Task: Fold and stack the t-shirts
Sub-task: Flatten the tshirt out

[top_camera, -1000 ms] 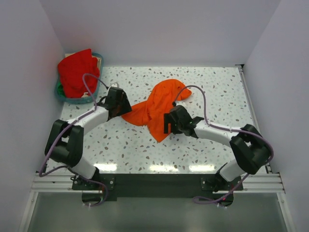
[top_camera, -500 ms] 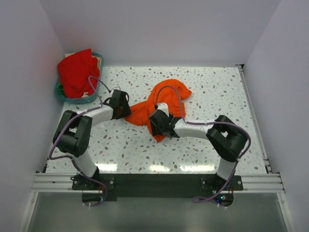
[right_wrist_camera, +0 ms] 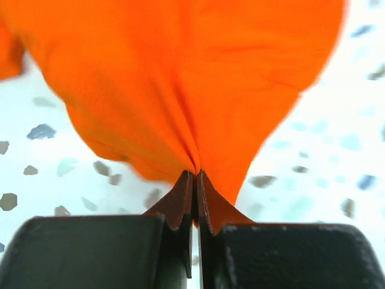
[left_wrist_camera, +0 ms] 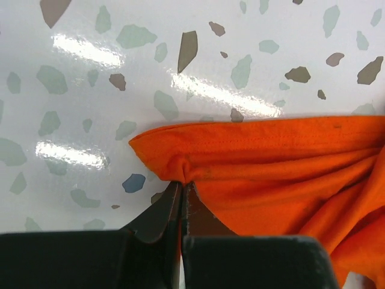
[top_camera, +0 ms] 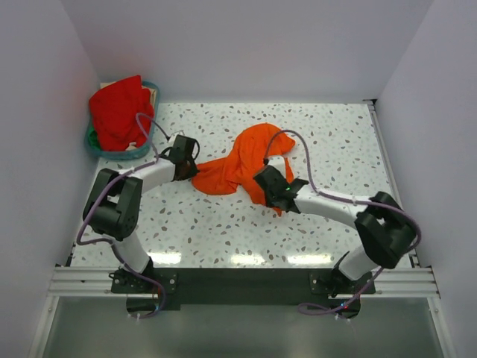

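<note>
I hold the orange t-shirt (top_camera: 240,158), which lies crumpled in the middle of the speckled table (top_camera: 350,142), between my two arms. My left gripper (left_wrist_camera: 182,191) is pinched tight on a hemmed corner at the shirt's left end, low against the table. My right gripper (right_wrist_camera: 196,180) is clamped on a gathered fold at the shirt's near right edge. The cloth fans out from its tips and seems raised a little off the surface.

The red t-shirt (top_camera: 116,112) sits heaped in the blue-green basket (top_camera: 95,148) at the far left corner, well apart from both grippers.

The orange cloth looks light, soft and limp. It bunches and twists wherever nothing supports it, and I expect it to sag between my two grips. I judge hems, corners and seams the best places to hold, since a pinch on loose middle fabric only drags wrinkles along.
</note>
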Controlling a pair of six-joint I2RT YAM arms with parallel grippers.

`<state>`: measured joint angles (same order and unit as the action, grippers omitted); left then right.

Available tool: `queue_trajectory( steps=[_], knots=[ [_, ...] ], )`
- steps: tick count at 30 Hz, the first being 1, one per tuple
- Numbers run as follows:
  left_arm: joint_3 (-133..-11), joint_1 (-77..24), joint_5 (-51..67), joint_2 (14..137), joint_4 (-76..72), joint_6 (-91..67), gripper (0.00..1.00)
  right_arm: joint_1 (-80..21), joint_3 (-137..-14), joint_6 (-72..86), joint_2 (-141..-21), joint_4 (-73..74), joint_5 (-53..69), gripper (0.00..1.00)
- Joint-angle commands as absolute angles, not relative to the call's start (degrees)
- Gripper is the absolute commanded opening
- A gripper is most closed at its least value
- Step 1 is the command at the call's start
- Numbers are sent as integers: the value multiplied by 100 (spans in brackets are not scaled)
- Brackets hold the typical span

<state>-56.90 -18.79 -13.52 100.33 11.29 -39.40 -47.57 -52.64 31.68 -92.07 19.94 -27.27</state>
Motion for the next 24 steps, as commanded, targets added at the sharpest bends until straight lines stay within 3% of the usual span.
queue_trajectory(
  steps=[1,10,16,24],
  knots=[
    [-5976,-1706,-1687,9563,1300,-3806,0,-4273,-5081,3094,-8150,2451,-2699,0],
    [-6758,-941,-1671,9430,1723,-3367,0,-3244,-5194,2584,-6891,3155,-2619,0],
    [-8049,-624,-1424,10274,2371,-2971,0,-3041,-5133,2452,-6961,3129,-2136,0],
    [-8700,-615,-985,9941,2338,-2865,0,-2848,-6080,2259,-7170,3252,-2118,0]
  ],
)
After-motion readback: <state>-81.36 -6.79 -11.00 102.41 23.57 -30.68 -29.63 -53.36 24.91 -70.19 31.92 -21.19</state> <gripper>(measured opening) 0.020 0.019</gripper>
